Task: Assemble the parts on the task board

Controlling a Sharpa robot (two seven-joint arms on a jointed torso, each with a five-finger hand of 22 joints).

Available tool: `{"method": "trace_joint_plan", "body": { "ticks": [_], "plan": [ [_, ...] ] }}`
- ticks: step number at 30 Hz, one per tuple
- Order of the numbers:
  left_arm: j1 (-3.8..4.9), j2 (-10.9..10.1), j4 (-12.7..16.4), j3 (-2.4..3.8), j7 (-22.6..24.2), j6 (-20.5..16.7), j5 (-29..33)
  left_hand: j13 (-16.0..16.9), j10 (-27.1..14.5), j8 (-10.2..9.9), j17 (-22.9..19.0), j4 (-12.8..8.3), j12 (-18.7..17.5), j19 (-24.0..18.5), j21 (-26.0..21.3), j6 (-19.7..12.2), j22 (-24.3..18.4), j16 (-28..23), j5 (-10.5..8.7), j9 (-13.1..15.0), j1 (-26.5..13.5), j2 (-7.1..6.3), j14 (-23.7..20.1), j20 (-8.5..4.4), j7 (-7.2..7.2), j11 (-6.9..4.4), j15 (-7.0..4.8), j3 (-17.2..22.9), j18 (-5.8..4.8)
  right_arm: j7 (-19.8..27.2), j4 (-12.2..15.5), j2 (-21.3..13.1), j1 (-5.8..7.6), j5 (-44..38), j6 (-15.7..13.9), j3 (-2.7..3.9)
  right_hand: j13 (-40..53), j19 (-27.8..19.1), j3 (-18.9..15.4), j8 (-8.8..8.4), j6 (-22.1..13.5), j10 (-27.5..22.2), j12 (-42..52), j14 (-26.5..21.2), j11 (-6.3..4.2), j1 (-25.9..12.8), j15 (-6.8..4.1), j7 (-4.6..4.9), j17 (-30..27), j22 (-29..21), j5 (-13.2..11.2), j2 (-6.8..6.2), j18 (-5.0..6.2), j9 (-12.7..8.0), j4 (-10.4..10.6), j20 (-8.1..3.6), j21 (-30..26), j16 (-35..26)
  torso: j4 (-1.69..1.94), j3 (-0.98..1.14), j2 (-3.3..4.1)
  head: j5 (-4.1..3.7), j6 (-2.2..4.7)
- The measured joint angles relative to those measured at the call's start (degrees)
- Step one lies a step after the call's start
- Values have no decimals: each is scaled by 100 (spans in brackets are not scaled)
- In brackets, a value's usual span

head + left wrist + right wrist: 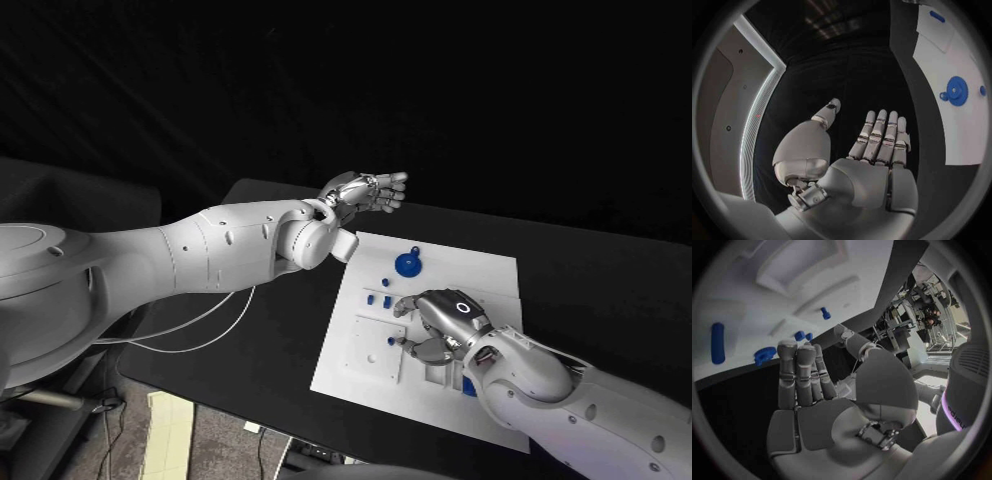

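Note:
The white task board (483, 270) lies in the middle of the black table. A blue gear (408, 264) sits near its far edge, and small blue pegs (379, 299) stand to the left of my right hand (444, 325). That hand hovers low over the board's centre with fingers partly closed and nothing in them. The right wrist view shows its fingers (798, 370) near a blue block (765, 355) and a long blue bar (717, 342). My left hand (368, 190) is raised beyond the board's far left corner, empty, fingers apart (879, 135). The gear (957, 91) lies off to its side.
A raised white square plate (378, 347) occupies the board's near left part. Another blue piece (470, 385) lies by my right forearm. White cables (202, 325) hang from my left arm. Bare black tabletop (606, 270) surrounds the board.

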Motion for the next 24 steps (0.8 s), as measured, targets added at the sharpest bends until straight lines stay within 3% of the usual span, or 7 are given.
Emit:
{"method": "trace_joint_plan", "body": {
  "ticks": [4, 8, 14, 18, 22, 24],
  "plan": [
    [0, -3, -1, -1, 1, 0, 0, 0, 0, 0, 0, 0, 0, 0, 0, 0, 0, 0, 0, 0, 0, 0, 0, 0, 0, 0, 0, 0, 0, -13, 271, -281, 146, 21, 8, 189, -2, 2, 48, 0, 0, 247, 116, 29, -65, 167, -73, 0, -26, 0, -113, 31, 0, 0, 53, 2, 0, 0, -1, 4, -2, -75, 60],
    [1, -13, -8, -1, 5, 0, 0, 0, 0, 0, 2, 0, 0, 3, 0, 0, 1, 0, 0, 0, 0, 0, 0, 3, 0, 0, 0, 0, 0, -39, 454, -576, 358, 49, 113, 297, 0, 18, 134, 0, 14, 386, 175, 42, -121, 227, -123, -13, -34, 3, -133, 45, 0, -7, 58, 11, 0, 30, -8, 7, -5, -166, 126],
    [1, -35, -31, -1, 11, 2, 1, 3, 51, 34, 37, -15, 0, 93, 0, 0, 10, 47, 0, 7, 24, 20, 53, -10, 0, -11, -10, 15, 1, -130, 494, -891, 618, 86, 560, 312, -9, 65, 133, 28, 31, 437, 177, 63, -132, 248, -144, -30, -34, 18, -131, 21, 0, -20, 54, 3, 0, 85, -16, 13, -8, -270, 215],
    [1, -53, -28, 0, 13, 3, 1, 7, 82, 34, 61, -15, 0, 165, 0, 0, 10, 104, 0, 7, 24, 20, 120, -21, 0, -41, -27, 15, 0, -193, 419, -938, 650, 87, 853, 314, -72, 65, -24, 21, 8, 344, 137, 63, -89, 169, -144, -30, -34, 18, -88, -36, 0, -45, 49, 3, 0, 112, -19, 15, -8, -337, 252],
    [1, -55, -29, 0, 15, 3, 1, 6, 82, 34, 61, -15, 0, 165, 1, 0, 9, 106, 0, 6, 24, 20, 125, -21, 0, -41, -22, 15, 0, -249, 269, -926, 646, 78, 1162, 309, -160, 63, -148, -45, -125, 124, 37, 7, -7, 132, -88, -143, -45, 17, -88, -31, 2, -76, -10, 4, 0, 117, -20, 23, -8, -381, 275],
    [1, -51, -30, 0, 16, 4, 1, 6, 82, 34, 61, -15, 0, 165, 0, 0, 9, 106, 0, 6, 24, 20, 125, -21, 0, -41, -22, 15, 0, -269, 197, -907, 644, 72, 1276, 307, -183, 43, -171, -59, -157, 96, 38, -4, 1, 132, -77, -153, -49, 17, -88, -31, 2, -81, -19, 22, 0, 117, -14, 23, -4, -401, 283]
  ]
}}
